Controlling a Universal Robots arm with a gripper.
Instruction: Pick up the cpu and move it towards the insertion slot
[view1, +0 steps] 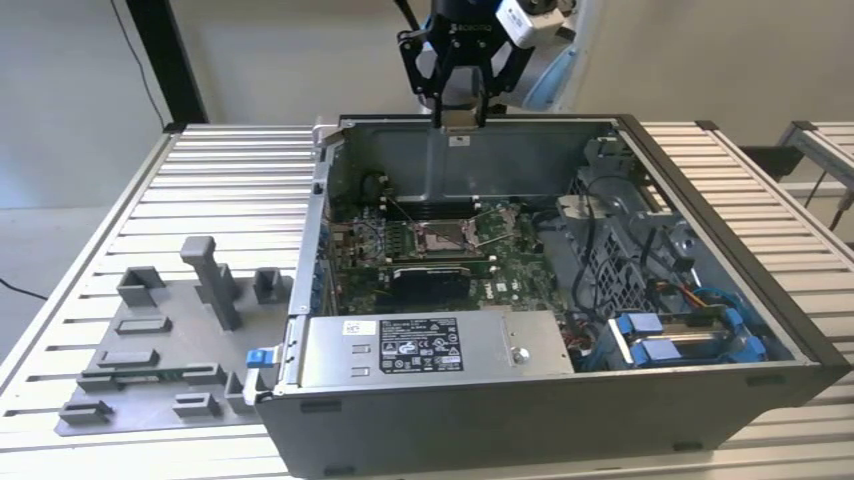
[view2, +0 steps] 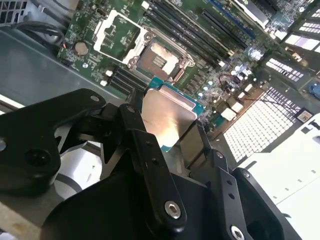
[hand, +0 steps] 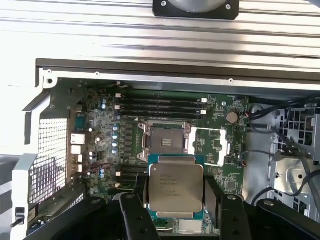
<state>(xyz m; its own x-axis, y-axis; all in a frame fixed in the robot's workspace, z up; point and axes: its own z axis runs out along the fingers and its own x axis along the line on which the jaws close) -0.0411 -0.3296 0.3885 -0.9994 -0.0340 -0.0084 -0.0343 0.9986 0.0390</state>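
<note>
The cpu (hand: 176, 187), a flat square chip with a silvery top and a green rim, is held between my gripper's (hand: 176, 202) two black fingers (hand: 141, 196). My gripper (view2: 166, 122) is shut on the cpu (view2: 162, 107) by two opposite edges. In the exterior view the gripper (view1: 458, 114) hangs above the rear wall of the open computer case. Below and ahead of it lies the insertion slot (hand: 165, 142), a metal-framed socket (view2: 157, 59) on the green board (view1: 438, 237), with its load plate (hand: 212, 145) swung open beside it.
The case walls (view1: 467, 155) ring the board. A silver box with a white label (view1: 414, 345) sits at the case front, with blue cables (view1: 681, 335) on the exterior view's right. A grey tray with blocks (view1: 174, 340) lies on the slatted table (view1: 227, 180) at the left.
</note>
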